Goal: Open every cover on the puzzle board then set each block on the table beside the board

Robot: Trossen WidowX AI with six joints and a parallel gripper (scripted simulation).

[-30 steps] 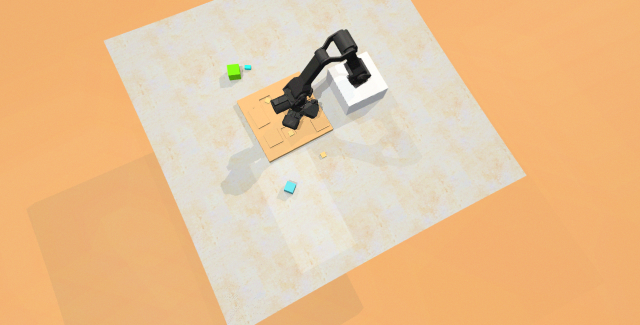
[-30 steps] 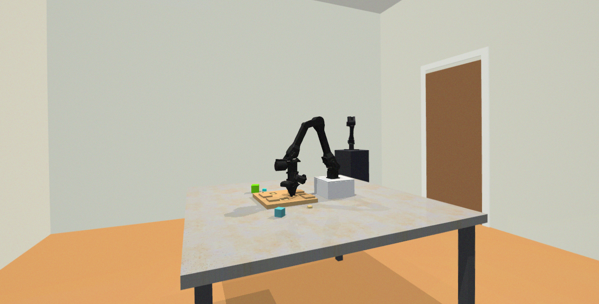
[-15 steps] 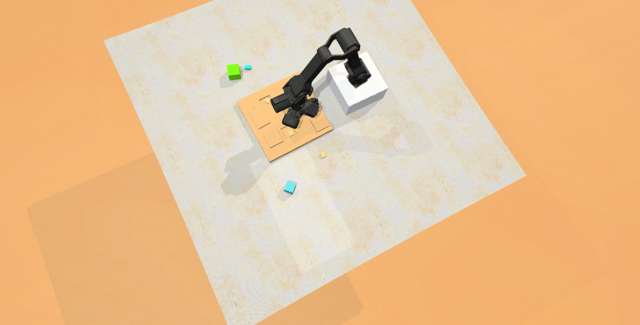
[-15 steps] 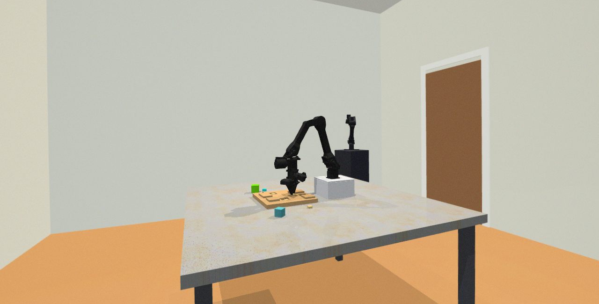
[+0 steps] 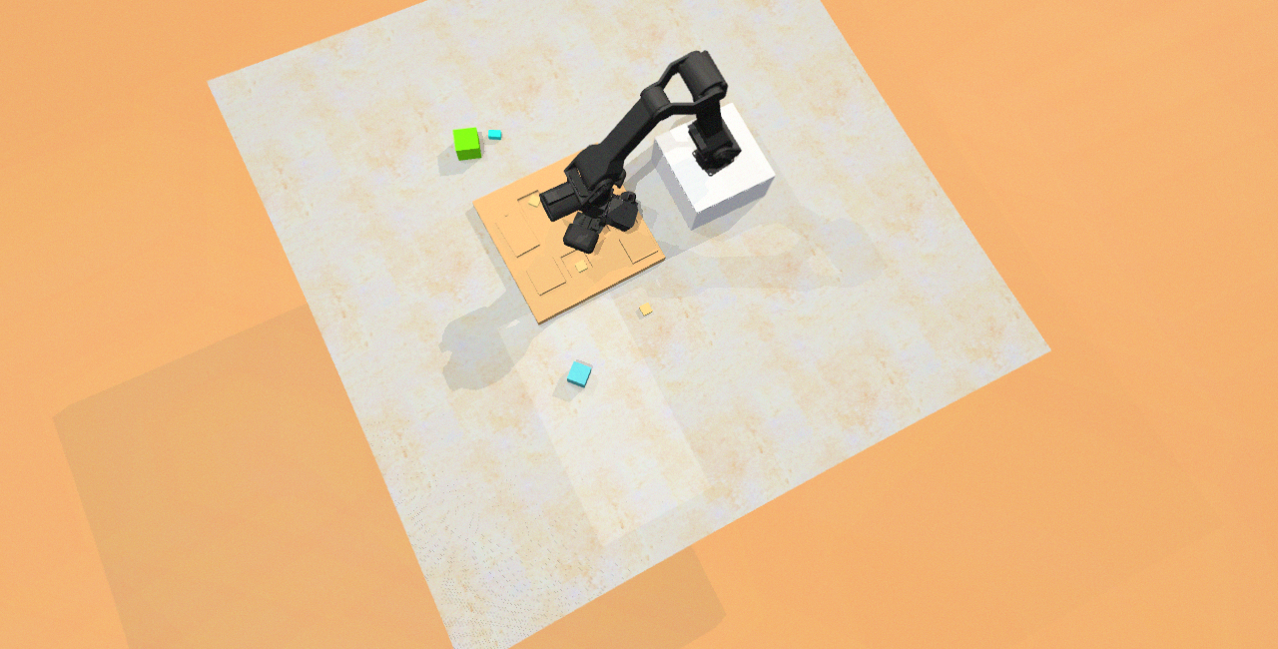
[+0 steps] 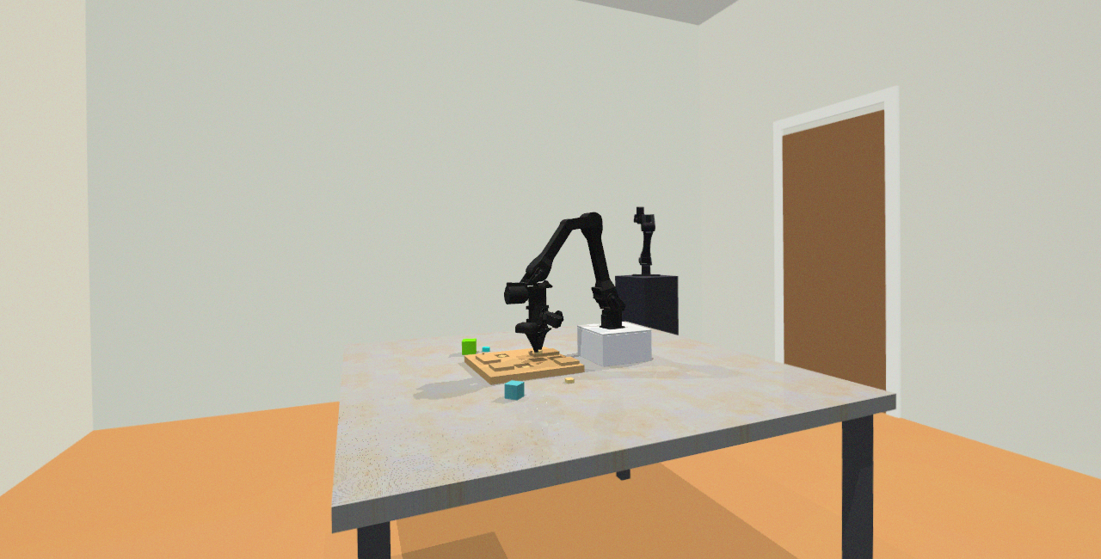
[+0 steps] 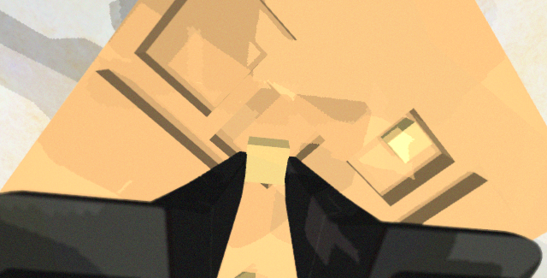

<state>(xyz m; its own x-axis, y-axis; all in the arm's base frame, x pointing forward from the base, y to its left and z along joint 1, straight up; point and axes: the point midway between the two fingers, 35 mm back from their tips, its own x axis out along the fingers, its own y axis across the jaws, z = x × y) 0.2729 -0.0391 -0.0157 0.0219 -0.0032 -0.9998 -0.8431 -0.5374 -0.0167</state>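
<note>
We have a pale yellow block [image 7: 266, 163] clamped between the fingertips of our gripper [image 5: 606, 225] [image 6: 536, 351] [image 7: 266, 162], over the puzzle board [image 5: 553, 309] [image 6: 492, 377] [image 7: 427, 56]. Our gripper points down and our black arm [image 5: 632, 125] [image 6: 565, 236] arches from its white base block [image 5: 734, 205] [image 6: 614, 347]. Another yellow block [image 5: 581, 266] [image 7: 403, 143] sits in a well. Beside the board, on the table [image 5: 804, 358] [image 6: 616, 425], lies a third yellow block [image 5: 645, 310] [image 6: 569, 380].

Pale grey-green walls, orange floor [image 5: 1072, 511] [image 6: 230, 470], brown door [image 6: 833, 248] in white frame [image 6: 891, 248], stone-look table [image 5: 849, 376] [image 6: 616, 433].
</note>
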